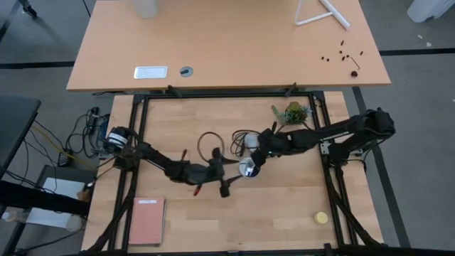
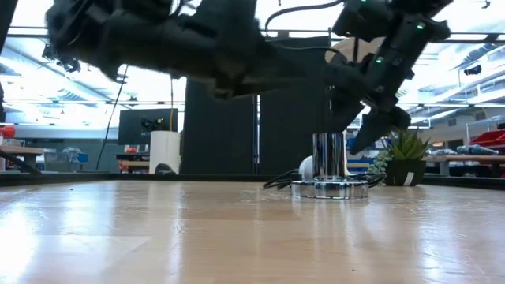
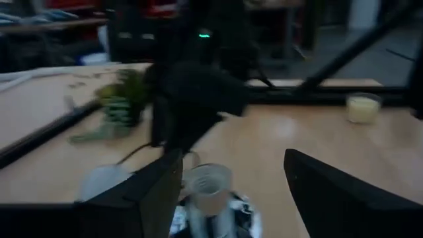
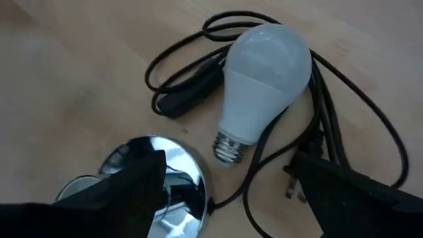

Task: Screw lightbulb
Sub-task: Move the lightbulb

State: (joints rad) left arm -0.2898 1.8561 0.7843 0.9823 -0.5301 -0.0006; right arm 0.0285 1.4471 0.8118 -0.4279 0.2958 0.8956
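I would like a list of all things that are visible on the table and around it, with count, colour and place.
lightbulb: one, white, lying on the black cord beside the lamp base
lamp base: one, silvery, table middle
black cord: one, coiled beside the base
yellow disc: one, near right corner
pink notebook: one, near left corner
potted plant: one, green, far right side
left gripper: open, just left of the base
right gripper: open, above bulb and base

The lightbulb (image 4: 264,82) lies on the coiled cord (image 4: 344,119), just beside the socket base (image 4: 158,178).
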